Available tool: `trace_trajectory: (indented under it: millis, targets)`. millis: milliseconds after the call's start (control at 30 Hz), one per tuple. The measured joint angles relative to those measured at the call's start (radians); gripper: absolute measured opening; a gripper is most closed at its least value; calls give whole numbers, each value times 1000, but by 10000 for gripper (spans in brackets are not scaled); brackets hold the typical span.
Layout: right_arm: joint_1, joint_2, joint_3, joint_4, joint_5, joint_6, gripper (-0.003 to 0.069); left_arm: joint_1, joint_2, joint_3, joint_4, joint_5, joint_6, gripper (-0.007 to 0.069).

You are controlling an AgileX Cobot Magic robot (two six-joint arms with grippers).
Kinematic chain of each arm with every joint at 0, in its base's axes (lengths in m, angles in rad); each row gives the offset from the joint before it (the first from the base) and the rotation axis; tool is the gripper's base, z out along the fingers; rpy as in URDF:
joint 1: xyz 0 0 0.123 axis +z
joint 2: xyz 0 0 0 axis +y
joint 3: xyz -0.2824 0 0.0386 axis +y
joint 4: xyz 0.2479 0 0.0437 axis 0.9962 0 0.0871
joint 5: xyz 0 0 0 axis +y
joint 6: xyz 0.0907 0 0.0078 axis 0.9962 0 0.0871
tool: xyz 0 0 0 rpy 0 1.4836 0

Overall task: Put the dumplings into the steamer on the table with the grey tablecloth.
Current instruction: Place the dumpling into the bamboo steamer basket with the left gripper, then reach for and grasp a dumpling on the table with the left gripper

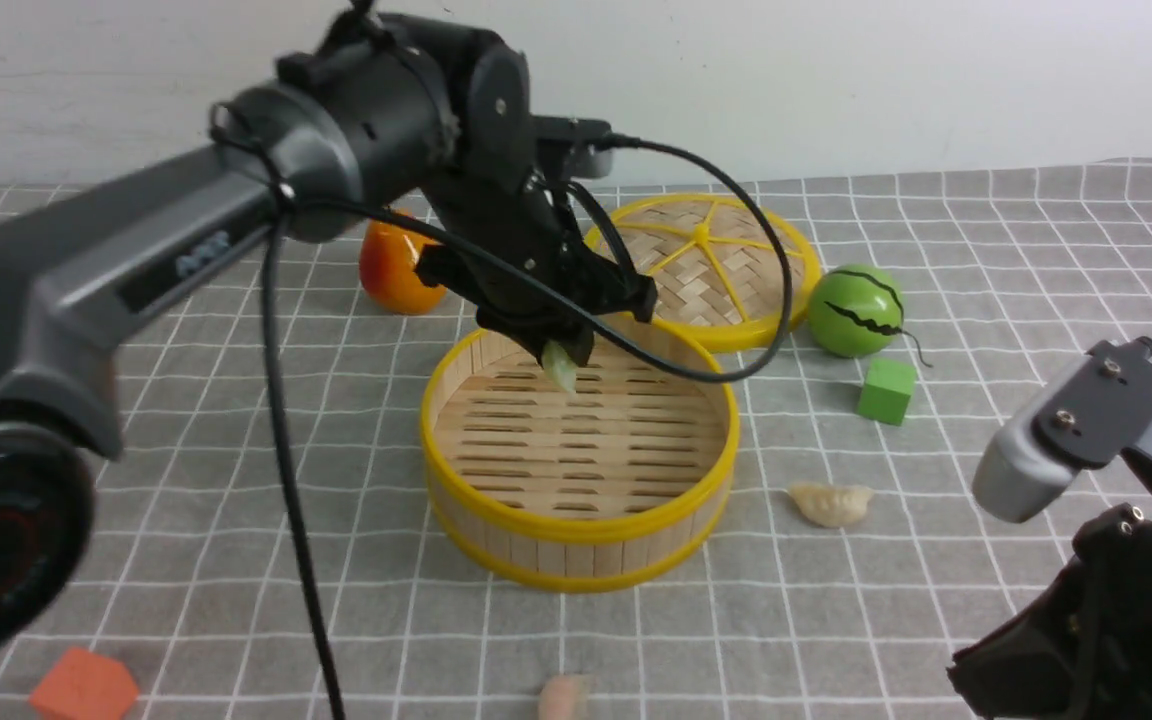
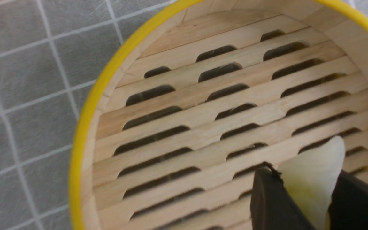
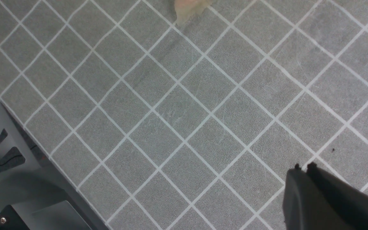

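A grey tablecloth with a grid of thin white lines (image 1: 986, 250) covers the whole table, which ends at a plain white wall (image 1: 836, 80). A small marking on the left arm's grey casing (image 1: 201, 255) is too blurred to read.

The round steamer of light wooden slats with yellow rims (image 1: 576, 530) stands at the middle of the cloth. The left gripper (image 1: 558, 350) hangs over its far side, its black fingers pinched on the pale green glossy dumpling (image 1: 563, 374) – the left wrist view shows the dumpling clamped between them above the slotted floor. Its tip hangs clear of the slats.

The cream pleated dumpling (image 1: 831, 503) lies on the cloth just right of the steamer, and the pinkish dumpling (image 1: 564, 697) lies at the near edge, in front of it.

Behind the steamer rests the flat woven-bamboo lid with a yellow rim and spokes (image 1: 706, 265). To its right are a green ball with black stripes (image 1: 856, 310) and a small green cube (image 1: 887, 391). An orange-red fruit (image 1: 391, 275) sits behind the left arm, and an orange-red block (image 1: 84, 687) sits at the near left.

The right gripper (image 3: 303, 167) hovers high over bare cloth at the right – fingertips pressed together, holding nothing.
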Motion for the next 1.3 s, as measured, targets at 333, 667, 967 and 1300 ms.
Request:
trace_trajectory:
  millis: [333,667,967,1300]
  targets:
    - [0,0,0,1,8,0,23,-90,212,-187,100,4,-110,195]
    - [0,0,0,4,11,0,37,-86,148,-188,119,83,-123,515]
    - [0,0,0,4,12,0,41,-86,-193,-158,129,242,-107,563]
    - [0,0,0,10,15,0,42,-113,-603,526,99,224,-176,513]
